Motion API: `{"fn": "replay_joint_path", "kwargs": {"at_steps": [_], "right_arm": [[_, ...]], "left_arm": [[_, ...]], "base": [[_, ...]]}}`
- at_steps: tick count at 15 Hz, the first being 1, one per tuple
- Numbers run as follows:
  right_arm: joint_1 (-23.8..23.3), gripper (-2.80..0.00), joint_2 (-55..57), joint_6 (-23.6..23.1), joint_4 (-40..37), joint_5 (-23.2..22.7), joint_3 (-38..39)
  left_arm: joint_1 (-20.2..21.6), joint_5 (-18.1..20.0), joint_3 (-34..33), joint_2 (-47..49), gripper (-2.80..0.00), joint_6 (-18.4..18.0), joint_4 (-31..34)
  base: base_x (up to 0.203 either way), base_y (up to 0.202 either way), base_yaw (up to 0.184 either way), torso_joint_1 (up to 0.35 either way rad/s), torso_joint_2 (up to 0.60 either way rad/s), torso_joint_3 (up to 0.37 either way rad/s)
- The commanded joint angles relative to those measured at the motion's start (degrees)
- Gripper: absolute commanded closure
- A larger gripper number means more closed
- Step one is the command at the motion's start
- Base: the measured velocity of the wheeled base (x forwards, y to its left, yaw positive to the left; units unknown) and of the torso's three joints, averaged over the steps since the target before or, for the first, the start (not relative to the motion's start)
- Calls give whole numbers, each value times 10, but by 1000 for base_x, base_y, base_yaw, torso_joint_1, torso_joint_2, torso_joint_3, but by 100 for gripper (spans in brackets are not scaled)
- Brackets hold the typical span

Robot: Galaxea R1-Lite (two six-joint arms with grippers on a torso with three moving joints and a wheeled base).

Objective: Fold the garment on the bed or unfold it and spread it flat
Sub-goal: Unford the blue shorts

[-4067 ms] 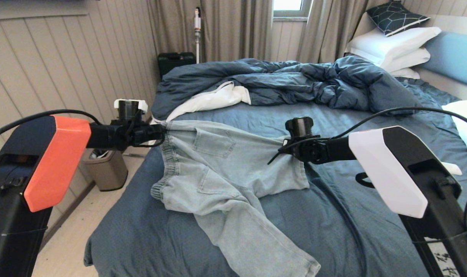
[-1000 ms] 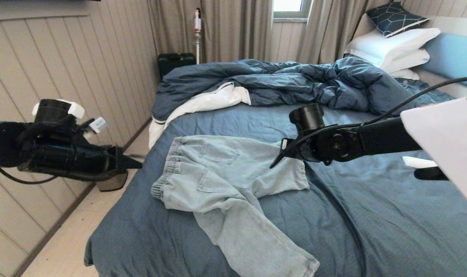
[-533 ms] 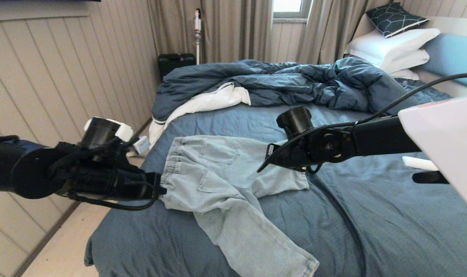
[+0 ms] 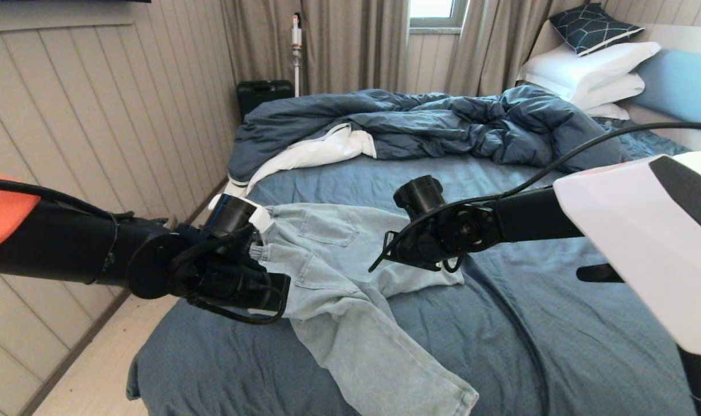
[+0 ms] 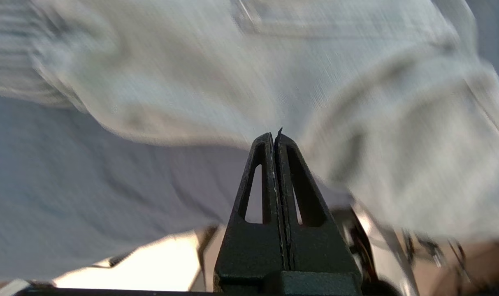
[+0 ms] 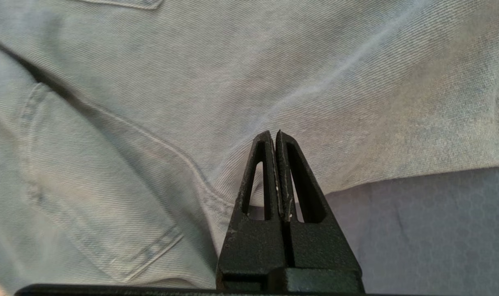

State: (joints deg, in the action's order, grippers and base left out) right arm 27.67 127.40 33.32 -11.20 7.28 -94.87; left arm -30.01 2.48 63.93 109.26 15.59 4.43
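Observation:
The pale blue denim garment (image 4: pixel 338 254) lies pockets-up on the bed's slate-blue sheet (image 4: pixel 500 346). Its gathered waistband faces left and one leg runs toward the near edge. My left gripper (image 4: pixel 285 287) is over the near waist corner, covering it. Its fingers are shut, their tips (image 5: pixel 275 137) at the denim (image 5: pixel 191 61) with no cloth seen between them. My right gripper (image 4: pixel 372 268) hovers over the middle of the shorts by the crotch. It too is shut and empty (image 6: pixel 275 135), above denim (image 6: pixel 191 82) next to bare sheet (image 6: pixel 438 230). The drawstring is hidden.
A rumpled dark blue duvet (image 4: pixel 431 121) with a white underside fills the far part of the bed. White pillows (image 4: pixel 587 69) and the blue headboard (image 4: pixel 679 81) are at the far right. The panelled wall and floor strip (image 4: pixel 96 370) run along the bed's left edge.
My left gripper has swung right from beside the bed onto the shorts' near waist corner. My right gripper has drifted left and lower over the shorts. The shorts lie as before.

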Motion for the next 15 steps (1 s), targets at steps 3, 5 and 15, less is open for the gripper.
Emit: {"fn": "replay_joint_path", "kwargs": {"at_steps": [3, 5, 15], "right_arm": [[19, 0, 22, 2, 0, -1, 5], [25, 0, 22, 2, 0, -1, 9], [71, 0, 5, 0, 3, -13, 39]], "left_arm": [[4, -9, 29, 70, 0, -1, -3], [14, -25, 14, 104, 0, -2, -53], [135, -32, -133, 100, 0, -89, -209]], "base": [[0, 0, 0, 0, 0, 0], [0, 0, 0, 0, 0, 0], [0, 0, 0, 0, 0, 0]]}}
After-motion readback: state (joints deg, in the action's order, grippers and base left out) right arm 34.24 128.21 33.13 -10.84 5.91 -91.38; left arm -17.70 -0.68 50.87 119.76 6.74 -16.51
